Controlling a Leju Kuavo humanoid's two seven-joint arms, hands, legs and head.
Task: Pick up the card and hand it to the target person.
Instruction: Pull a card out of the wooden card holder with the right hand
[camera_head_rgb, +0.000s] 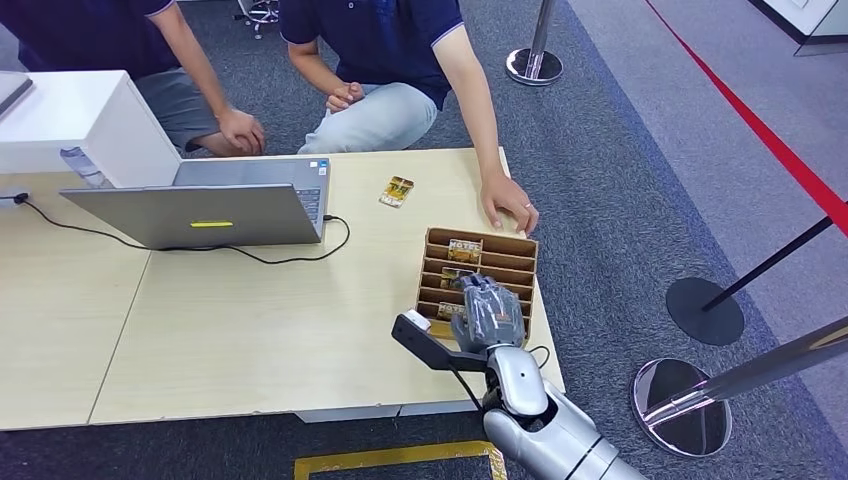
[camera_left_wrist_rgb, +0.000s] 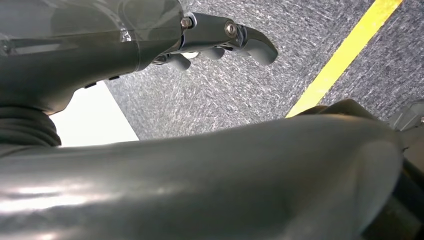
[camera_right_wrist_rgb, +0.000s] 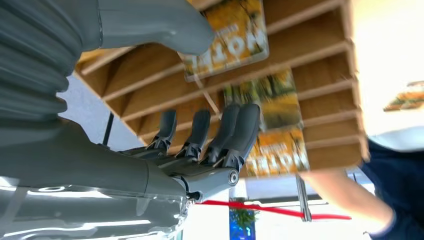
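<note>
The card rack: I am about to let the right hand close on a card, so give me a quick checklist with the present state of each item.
1. Right hand over the card rack: ok, it hovers above the near slots.
2. Fingers apart, holding nothing: ok.
3. Cards in reach: ok, a card lies by the thumb, another card sits beyond the fingertips.
4. Fingers touching a card: cannot tell.
5. Person's hand off the rack: not ok, it rests at the rack's far edge.
6. Left hand out of the way: ok, it hangs over the carpet.
</note>
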